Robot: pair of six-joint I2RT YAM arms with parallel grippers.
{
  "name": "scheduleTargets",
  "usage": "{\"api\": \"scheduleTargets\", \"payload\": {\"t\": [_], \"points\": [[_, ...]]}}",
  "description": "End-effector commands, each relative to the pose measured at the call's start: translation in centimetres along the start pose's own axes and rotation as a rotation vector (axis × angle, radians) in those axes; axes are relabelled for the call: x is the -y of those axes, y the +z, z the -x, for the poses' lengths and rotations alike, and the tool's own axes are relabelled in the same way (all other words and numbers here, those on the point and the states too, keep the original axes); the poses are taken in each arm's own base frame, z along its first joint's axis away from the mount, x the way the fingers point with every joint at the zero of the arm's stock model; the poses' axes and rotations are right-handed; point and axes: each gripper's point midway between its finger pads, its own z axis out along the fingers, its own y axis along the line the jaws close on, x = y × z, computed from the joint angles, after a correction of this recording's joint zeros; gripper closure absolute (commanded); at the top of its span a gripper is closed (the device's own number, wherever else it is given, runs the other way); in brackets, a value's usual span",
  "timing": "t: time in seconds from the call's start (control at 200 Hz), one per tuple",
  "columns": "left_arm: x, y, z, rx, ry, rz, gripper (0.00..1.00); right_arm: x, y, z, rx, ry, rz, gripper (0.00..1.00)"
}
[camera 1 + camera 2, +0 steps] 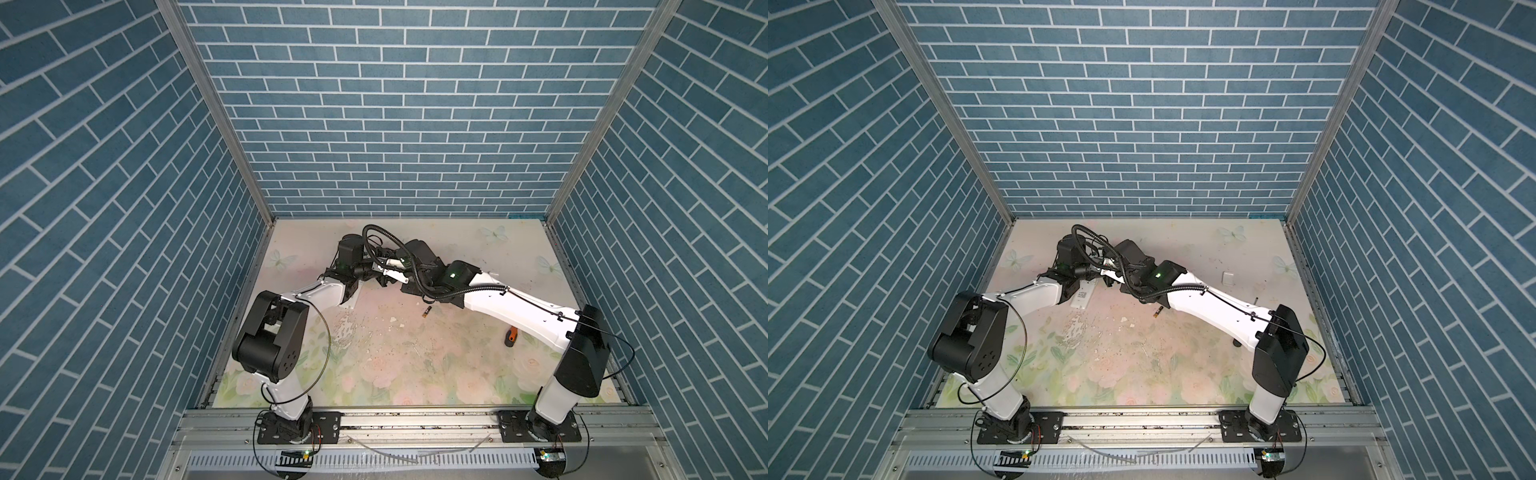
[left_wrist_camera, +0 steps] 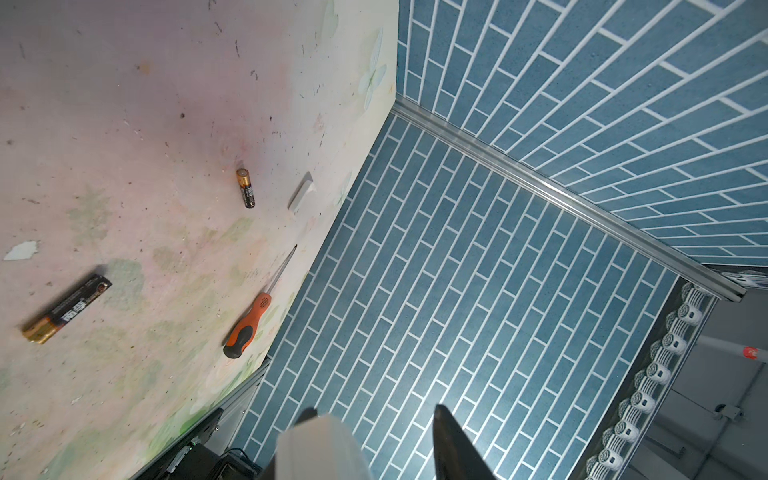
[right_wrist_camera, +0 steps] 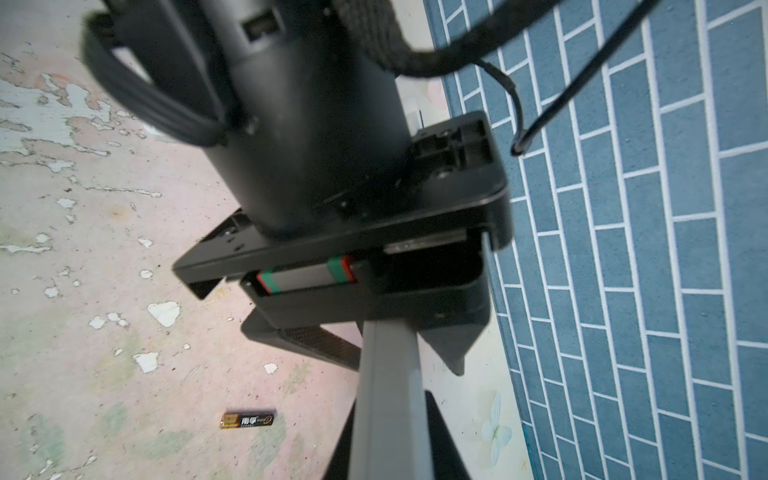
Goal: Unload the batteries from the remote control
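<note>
The remote control (image 1: 1082,297), pinched by the right gripper (image 3: 390,403) while the left gripper (image 2: 374,415) stands half-spread around it, could be twisted loose by an uneven closing and dropped onto the batteries (image 2: 245,188) lying below both grippers.

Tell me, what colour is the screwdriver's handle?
The screwdriver handle is orange with black patches. The left wrist view shows it best.
</note>
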Motion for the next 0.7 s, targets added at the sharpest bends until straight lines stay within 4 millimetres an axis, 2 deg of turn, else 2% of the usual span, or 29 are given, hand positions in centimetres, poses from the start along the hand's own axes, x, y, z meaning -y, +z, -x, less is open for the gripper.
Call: {"api": "scheduleTargets", "payload": {"t": [0.0, 0.16, 0.39, 0.695], "points": [[1.4, 0.2, -0.7, -0.031, 0.05, -0.052, 0.57, -1.2, -0.2, -0.2, 0.006, -0.051, 0.017, 1.0], [1.7, 0.2, -0.7, -0.038, 0.054, -0.057, 0.57, -1.2, -0.4, -1.0, -0.016, -0.068, 0.005, 1.0], [2.2, -0.2, -0.7, -0.034, 0.062, -0.064, 0.49, -1.1, -0.7, -1.7, -0.032, -0.081, -0.01, 1.0], [2.5, -1.1, -0.7, -0.019, 0.07, -0.056, 0.52, -0.6, -0.9, -2.7, -0.059, -0.111, -0.048, 1.0]]}}
